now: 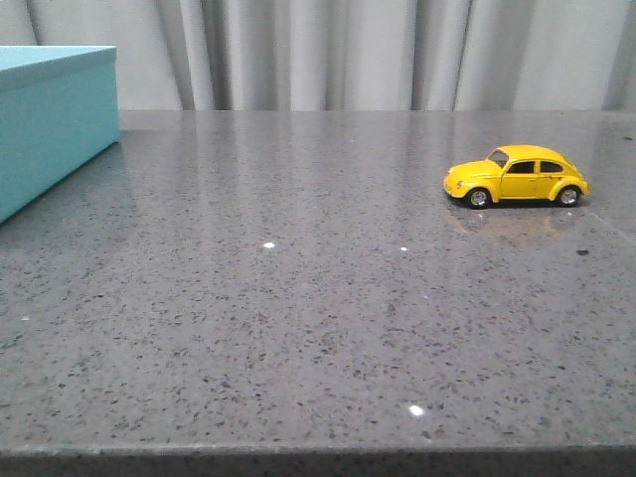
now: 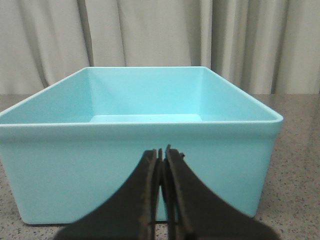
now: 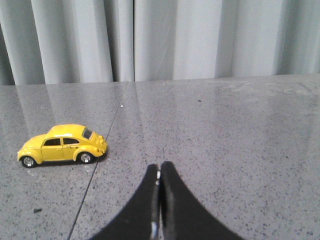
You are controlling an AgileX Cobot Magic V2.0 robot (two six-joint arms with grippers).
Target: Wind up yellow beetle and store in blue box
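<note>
The yellow beetle (image 1: 517, 176) stands on its wheels at the right of the grey table, side-on, nose to the left. It also shows in the right wrist view (image 3: 63, 145). The blue box (image 1: 50, 124) stands open at the far left. In the left wrist view its near wall (image 2: 140, 165) spans most of the frame's width and its inside looks empty. My left gripper (image 2: 161, 151) is shut and empty, just in front of the box's near wall. My right gripper (image 3: 159, 167) is shut and empty above bare table, apart from the beetle. Neither gripper shows in the front view.
The grey speckled table (image 1: 298, 298) runs to a front edge at the bottom of the front view. A seam line (image 3: 95, 172) crosses the tabletop near the beetle. Pale curtains (image 1: 348, 50) hang behind the table.
</note>
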